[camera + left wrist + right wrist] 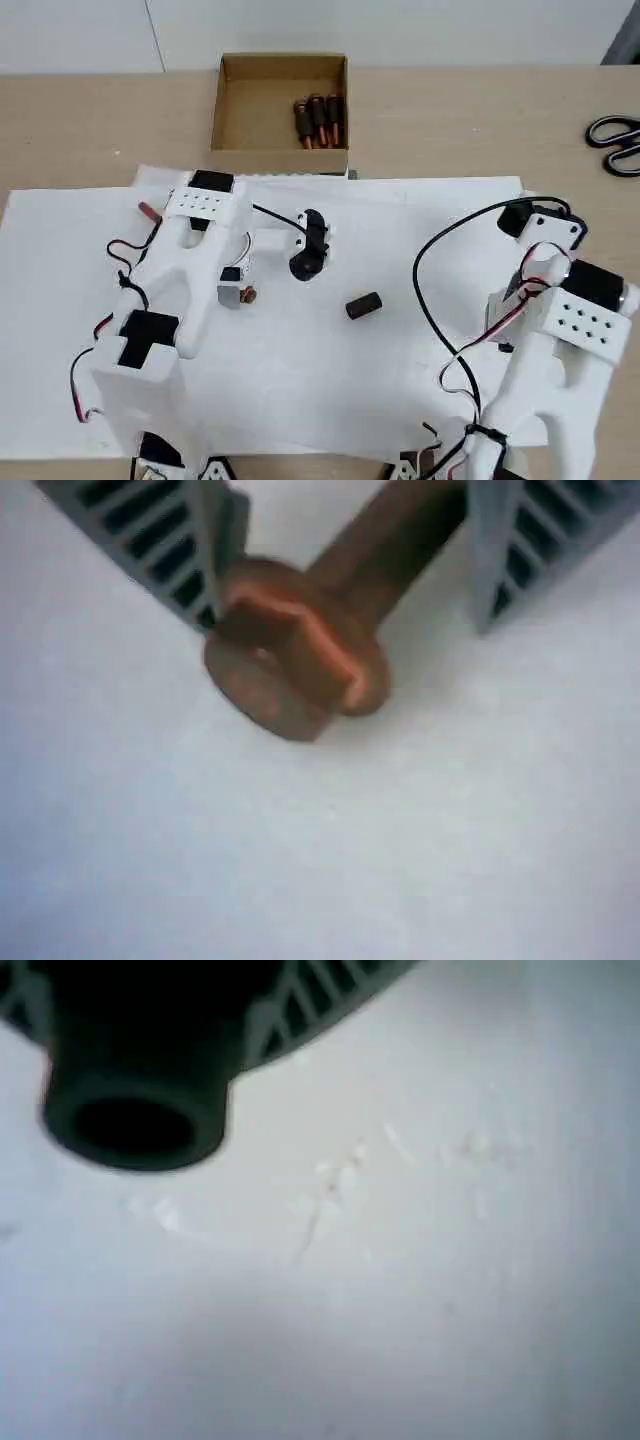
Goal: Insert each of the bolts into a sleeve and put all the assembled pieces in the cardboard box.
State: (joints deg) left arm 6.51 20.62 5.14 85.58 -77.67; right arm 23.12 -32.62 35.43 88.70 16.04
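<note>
Currently the left gripper (350,610) is down on the white paper (330,400) in front of its arm. Its two ribbed fingers (160,540) pinch a copper bolt (295,660): one bears against the flanged head, the other against the shank farther back. The bolt lies slantwise between them, head outward and close to the paper. From above, the bolt head (248,295) shows just beside the left gripper (233,292), near the middle of the sheet. The right gripper (160,1010) has its fingers closed around a black sleeve (135,1110), ribbed finger surface showing on either side of it. The sleeve's hollow end faces the wrist camera and hangs over bare paper; whether it touches the sheet cannot be told. The right arm (560,330) stands at the sheet's right edge. A second sleeve (364,305) lies on its side on the paper between the two arms, apart from both. The cardboard box (216,105) sits on the table (450,110) just beyond the paper's far edge, and three assembled pieces (320,120) lie side by side against its right wall. A small reddish item (148,211), too small to identify, lies on the paper near the left arm. Scissors (615,143) rest at the table's far right edge.
</note>
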